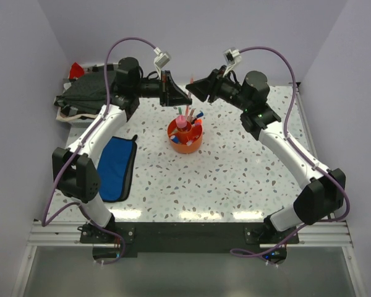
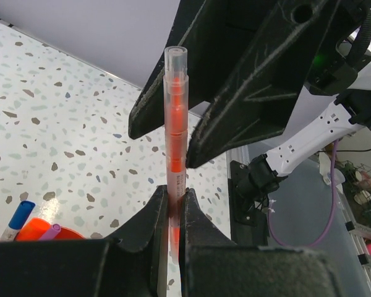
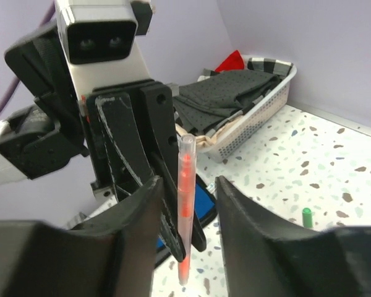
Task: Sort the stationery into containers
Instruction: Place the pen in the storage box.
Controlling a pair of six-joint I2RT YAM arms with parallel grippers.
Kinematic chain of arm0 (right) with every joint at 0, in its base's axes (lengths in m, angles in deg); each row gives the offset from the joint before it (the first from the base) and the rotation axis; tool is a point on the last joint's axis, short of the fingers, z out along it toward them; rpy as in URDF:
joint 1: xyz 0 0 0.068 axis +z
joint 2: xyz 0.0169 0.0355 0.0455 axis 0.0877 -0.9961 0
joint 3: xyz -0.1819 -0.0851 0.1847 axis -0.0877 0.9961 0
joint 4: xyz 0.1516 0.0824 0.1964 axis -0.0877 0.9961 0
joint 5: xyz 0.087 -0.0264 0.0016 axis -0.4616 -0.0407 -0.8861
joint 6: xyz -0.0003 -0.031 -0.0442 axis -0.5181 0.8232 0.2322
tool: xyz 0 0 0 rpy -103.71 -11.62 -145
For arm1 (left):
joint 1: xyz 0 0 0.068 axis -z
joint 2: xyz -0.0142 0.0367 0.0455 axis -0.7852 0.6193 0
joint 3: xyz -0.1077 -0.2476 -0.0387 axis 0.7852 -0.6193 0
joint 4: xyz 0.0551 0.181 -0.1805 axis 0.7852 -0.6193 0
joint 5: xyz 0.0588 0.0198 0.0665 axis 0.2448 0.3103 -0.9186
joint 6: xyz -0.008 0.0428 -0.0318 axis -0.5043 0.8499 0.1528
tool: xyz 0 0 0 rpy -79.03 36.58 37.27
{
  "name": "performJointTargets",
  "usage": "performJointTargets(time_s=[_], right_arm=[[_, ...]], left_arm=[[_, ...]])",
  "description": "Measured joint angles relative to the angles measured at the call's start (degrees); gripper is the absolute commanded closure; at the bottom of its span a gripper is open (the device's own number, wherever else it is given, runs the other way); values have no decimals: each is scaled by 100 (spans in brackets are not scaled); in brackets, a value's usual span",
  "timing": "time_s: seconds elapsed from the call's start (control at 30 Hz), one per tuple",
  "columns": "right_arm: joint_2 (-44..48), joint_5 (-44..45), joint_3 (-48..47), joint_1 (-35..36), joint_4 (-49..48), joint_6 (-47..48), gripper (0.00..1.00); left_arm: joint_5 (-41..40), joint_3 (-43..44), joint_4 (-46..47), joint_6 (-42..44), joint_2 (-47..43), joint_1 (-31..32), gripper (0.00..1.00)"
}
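Over the table (image 1: 235, 167), left tool (image 2: 171, 198) clamping orange pen (image 2: 175, 124) upright, cap (image 2: 175, 59) uppermost, right tool (image 3: 188, 182) spread.

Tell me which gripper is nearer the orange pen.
Left. The left gripper is shut on the orange pen. The right gripper is open, its fingers either side of the pen, not gripping.

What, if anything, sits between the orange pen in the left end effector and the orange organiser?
Nothing visible lies on the table between them. The open right end effector straddles the orange pen above where the left end effector grips it, and is closing to take it. The orange organiser already holds upright pens.
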State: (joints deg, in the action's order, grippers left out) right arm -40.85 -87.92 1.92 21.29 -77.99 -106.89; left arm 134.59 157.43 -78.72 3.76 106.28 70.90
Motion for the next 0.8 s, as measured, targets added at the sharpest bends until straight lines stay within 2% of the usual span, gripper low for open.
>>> performJointTargets(time_s=[0.03, 0.23, 0.33, 0.37, 0.43, 0.47, 0.57, 0.67, 0.8], right_arm=[[0, 11, -20, 0, -7, 26, 76], [0, 13, -74, 31, -87, 109, 98], [0, -7, -74, 35, -96, 166, 100], [0, -7, -74, 42, -90, 210, 100], [0, -9, -74, 57, -52, 332, 100], [0, -13, -74, 63, -33, 396, 100], [4, -4, -74, 85, -13, 804, 100], [57, 33, -24, 83, 28, 1231, 100], [361, 142, 372, 85, 87, 1722, 100]], left_arm=[[2, -9, 7, -2, -17, 2, 100], [17, -42, 111, -50, -63, 2, 100], [-7, -68, 162, -52, -72, 0, 92], [-15, -85, 164, -50, -79, 0, 80], [-28, -131, 184, -37, -85, 0, 67], [-52, -133, 146, 2, -85, 0, 55], [-144, -133, -243, 315, -109, -20, 32], [-400, -197, -990, 837, -236, -151, 30], [-763, -774, -1862, 1517, -741, -682, 28]])
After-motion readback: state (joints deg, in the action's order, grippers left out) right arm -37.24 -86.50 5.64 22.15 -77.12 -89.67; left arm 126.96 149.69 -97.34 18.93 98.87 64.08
